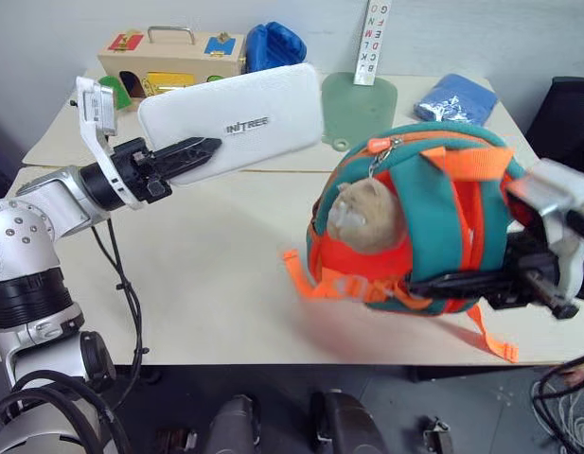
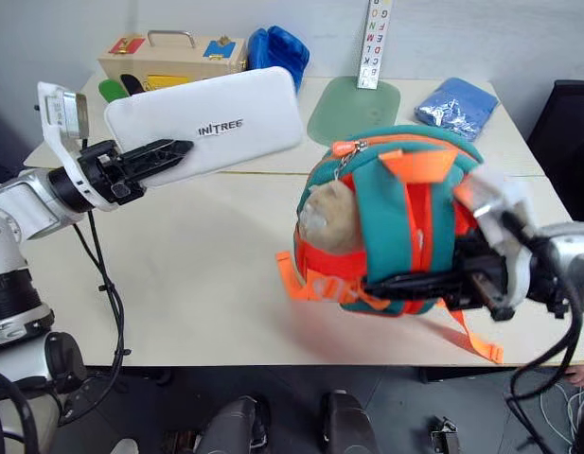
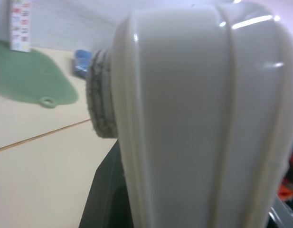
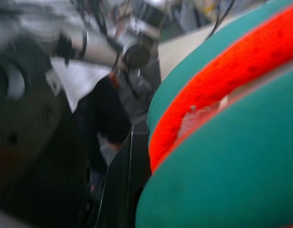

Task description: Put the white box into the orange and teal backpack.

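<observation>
With your left hand clamped on the flat white rounded box and your right hand shut on the bright orange and teal fabric backpack, turn the backpack's opening toward the box before feeding it in.

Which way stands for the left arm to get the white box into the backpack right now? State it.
Probably none yet. The left gripper holds the white box up clear, but the backpack, held by the right gripper, shows straps, plush toy and no visible opening.

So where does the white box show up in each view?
Left eye: white box upper left, held off the table by the left tool.
Right eye: upper left.
Left wrist: close up, centre right.
Right wrist: cannot tell.
Shared landmark: green mat.
</observation>
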`<state>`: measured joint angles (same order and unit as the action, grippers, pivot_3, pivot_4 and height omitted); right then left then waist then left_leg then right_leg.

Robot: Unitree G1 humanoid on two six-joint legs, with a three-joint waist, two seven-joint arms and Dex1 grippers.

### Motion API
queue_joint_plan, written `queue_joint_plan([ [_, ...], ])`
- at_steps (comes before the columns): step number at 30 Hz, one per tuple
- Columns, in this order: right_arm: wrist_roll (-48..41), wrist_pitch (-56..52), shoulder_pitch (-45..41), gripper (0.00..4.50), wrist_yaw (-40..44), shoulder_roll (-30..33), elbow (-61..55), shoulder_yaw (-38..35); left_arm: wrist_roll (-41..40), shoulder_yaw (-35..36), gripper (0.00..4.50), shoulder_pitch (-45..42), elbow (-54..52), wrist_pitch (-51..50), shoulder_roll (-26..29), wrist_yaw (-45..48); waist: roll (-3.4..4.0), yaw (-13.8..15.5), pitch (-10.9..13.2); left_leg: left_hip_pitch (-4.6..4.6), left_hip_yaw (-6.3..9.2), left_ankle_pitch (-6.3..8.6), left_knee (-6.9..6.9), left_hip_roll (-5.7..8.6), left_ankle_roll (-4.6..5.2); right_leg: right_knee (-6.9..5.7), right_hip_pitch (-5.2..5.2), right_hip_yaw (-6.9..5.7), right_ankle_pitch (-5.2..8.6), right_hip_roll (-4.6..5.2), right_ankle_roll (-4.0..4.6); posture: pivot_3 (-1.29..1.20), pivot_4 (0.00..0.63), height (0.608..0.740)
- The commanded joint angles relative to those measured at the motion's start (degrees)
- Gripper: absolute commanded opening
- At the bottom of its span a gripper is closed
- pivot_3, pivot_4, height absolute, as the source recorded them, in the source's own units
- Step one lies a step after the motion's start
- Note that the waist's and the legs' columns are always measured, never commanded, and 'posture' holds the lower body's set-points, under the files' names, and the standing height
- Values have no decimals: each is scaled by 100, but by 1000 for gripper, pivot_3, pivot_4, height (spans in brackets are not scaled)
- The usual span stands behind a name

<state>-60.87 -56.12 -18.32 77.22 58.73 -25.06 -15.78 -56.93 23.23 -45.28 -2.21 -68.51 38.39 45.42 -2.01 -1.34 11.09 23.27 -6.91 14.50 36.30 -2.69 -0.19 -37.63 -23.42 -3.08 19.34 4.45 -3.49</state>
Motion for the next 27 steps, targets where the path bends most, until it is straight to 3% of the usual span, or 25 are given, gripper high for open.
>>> queue_joint_plan([
  [1, 226, 348, 90, 5, 115, 96, 31, -29, -393, -68, 1307, -17, -479, 86, 162, 429, 0, -12, 0, 0, 0, -1, 4, 0, -2, -3, 0, 0, 0, 0, 0, 0, 150, 740],
  [5, 412, 480, 90, 5, -23, 22, 226, 30, 58, -559, 1307, -10, -578, 583, 539, 948, 0, -27, 0, -8, 0, -10, 11, -6, -12, -16, 1, 1, 0, -8, 0, 0, 150, 740],
  [10, 300, 416, -2, 5, -126, 10, 361, -22, 1541, -2016, 1307, 22, -240, 2056, 1226, 2172, 1, -3, 0, -11, 0, -10, 8, -4, -13, -12, 2, 2, 2, -9, 3, 0, 150, 740],
  [15, 421, 475, -102, 5, -273, -55, 474, 94, 2171, -2636, 1307, -623, 517, 2771, 1323, 3068, -4, 70, 2, -1, 0, -6, 18, -5, -5, -8, 1, 0, 2, -8, 4, 0, 150, 740],
  [18, 486, 537, -104, 5, -373, -114, 414, 188, 2463, -2950, 1307, -932, 739, 3046, 1141, 3364, -3, 115, 2, 0, -1, -2, 21, -3, 2, -7, 1, 1, 2, -6, 3, 0, 150, 740],
  [27, 312, 502, 11, 5, -694, -311, -44, 209, 3136, -3396, 1307, -1235, 1149, 3413, -865, 2225, -3, 125, 2, 26, 7, 10, 78, -9, 23, -19, 0, -3, -4, -7, -8, 0, 150, 740],
])
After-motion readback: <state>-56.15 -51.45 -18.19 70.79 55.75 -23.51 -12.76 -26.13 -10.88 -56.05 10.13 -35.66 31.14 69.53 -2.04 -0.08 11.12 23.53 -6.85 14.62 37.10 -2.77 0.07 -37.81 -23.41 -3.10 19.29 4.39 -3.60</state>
